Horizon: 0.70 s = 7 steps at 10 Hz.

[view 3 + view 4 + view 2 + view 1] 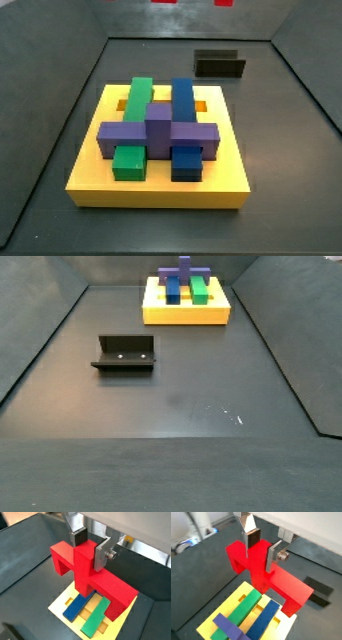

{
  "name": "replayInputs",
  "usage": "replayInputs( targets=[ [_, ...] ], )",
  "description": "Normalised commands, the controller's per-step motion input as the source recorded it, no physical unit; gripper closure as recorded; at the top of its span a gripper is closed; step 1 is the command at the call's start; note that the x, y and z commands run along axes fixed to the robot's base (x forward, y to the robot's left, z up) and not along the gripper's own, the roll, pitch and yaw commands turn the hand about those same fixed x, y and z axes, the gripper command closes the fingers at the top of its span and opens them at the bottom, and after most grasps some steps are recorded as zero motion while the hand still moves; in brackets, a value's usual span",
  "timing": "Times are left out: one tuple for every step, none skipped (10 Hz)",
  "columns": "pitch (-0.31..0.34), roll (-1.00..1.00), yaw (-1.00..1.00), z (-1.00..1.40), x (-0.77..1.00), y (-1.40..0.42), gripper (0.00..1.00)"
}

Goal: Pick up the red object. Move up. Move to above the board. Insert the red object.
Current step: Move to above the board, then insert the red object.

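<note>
In a wrist view, my gripper [260, 548] hangs over a dark grey floor [211, 572] with low walls, some cables and a bright spot showing beyond one wall. My silver fingers [272, 556] are clamped on the upright stem of the red object [264, 574], one plate on each side, and its bar runs out crosswise beneath them with the two short legs pointing down. Below the red object sits the board [231, 609], a yellow slab carrying a green bar [246, 607], a blue bar [264, 618] and a purple block [230, 628]. The piece is above the board and clear of it. A small dark box, the fixture [319, 592], lies on the floor past the bar's far end.

In a wrist view from the opposite side, my gripper [90, 546] shows the same grip: pads pressed to the stem of the red object [87, 569], which hangs over the board [63, 602]. The blue bar [77, 606] and green bar [97, 614] lie side by side under it. The floor [27, 562] is plain dark grey.

In a side view, the board [160, 185] rests near the middle of the floor [47, 150], the purple block [158, 135] crossing the green and blue bars. The fixture [219, 64] stands beyond it near the back wall. Two scraps of the red object [163, 2] show at the picture's upper edge; my gripper is out of sight here.

In a side view from farther off, the board [186, 304] sits toward the far end of the floor [187, 396] and the fixture [126, 354] stands well apart from it, nearer the left wall. Neither gripper nor red object appears.
</note>
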Motion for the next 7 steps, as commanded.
replayInputs(
  targets=[
    [0.17, 0.04, 0.28, 0.03, 0.07, -0.03, 1.0],
    [0.0, 0.0, 0.0, -0.05, 0.0, 0.0, 1.0],
    [-0.026, 0.0, 0.0, -0.27, 0.0, 0.0, 1.0],
    [-0.077, 0.0, 0.0, -0.66, 0.12, 0.0, 1.0],
    [-0.124, 0.0, 0.0, -0.91, 0.08, 0.0, 1.0],
    [-0.154, 0.0, 0.0, -0.92, 0.02, 0.0, 1.0],
    [-0.171, -0.03, 0.01, -0.9, 0.02, 0.05, 1.0]
  ],
)
